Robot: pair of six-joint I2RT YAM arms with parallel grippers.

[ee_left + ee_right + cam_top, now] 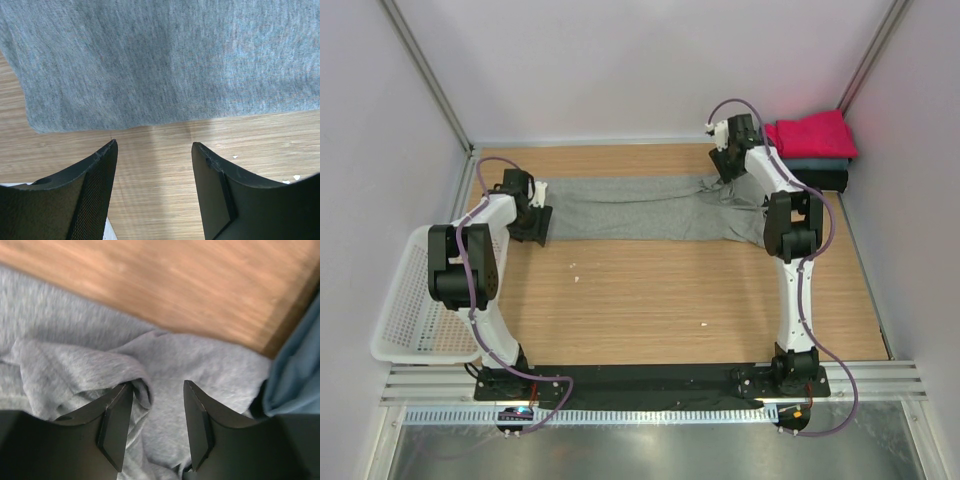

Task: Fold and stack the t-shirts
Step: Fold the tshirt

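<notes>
Seemingly well along: three tees folded and stacked in far right corner, magenta-red tee (810, 133) on top, slate-blue tee (817, 163) under it, black tee (828, 181) lowest. Grey tee (640, 208) unfinished; lies as long narrow band across far side of table (670, 300), smooth at left end, bunched at right. Soft heathered knit on wood grain. Left gripper (152, 147) spread wide, empty, hem just beyond tips. Right gripper (157, 387) parted over rumpled folds, nothing pinched.

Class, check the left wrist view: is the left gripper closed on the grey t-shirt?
No, the left gripper stands open over the table, with the grey t-shirt edge just beyond its fingertips.
</notes>
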